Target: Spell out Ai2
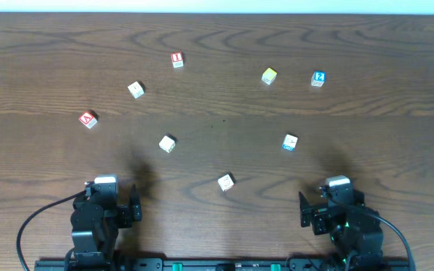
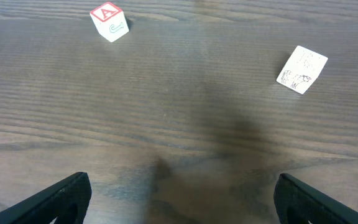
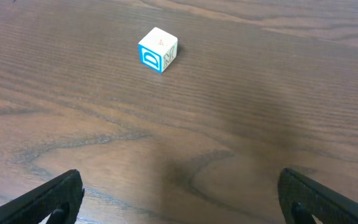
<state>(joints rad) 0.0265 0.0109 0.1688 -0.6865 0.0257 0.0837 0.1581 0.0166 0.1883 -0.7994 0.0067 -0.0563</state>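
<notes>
Several letter blocks lie scattered on the wooden table. A red "A" block (image 1: 88, 119) lies at the left and also shows in the left wrist view (image 2: 109, 22). A red "I" block (image 1: 177, 59) lies at the far middle-left. A blue "2" block (image 1: 318, 78) lies at the far right. My left gripper (image 1: 112, 197) (image 2: 182, 199) is open and empty near the front edge. My right gripper (image 1: 331, 199) (image 3: 182, 196) is open and empty at the front right. Both are well short of any block.
Other blocks: a white one (image 1: 136, 89), a white one (image 1: 167, 143) (image 2: 302, 69), one near the front middle (image 1: 226, 181), a blue-marked one (image 1: 290, 142) (image 3: 158, 50), and a yellow-green one (image 1: 269, 76).
</notes>
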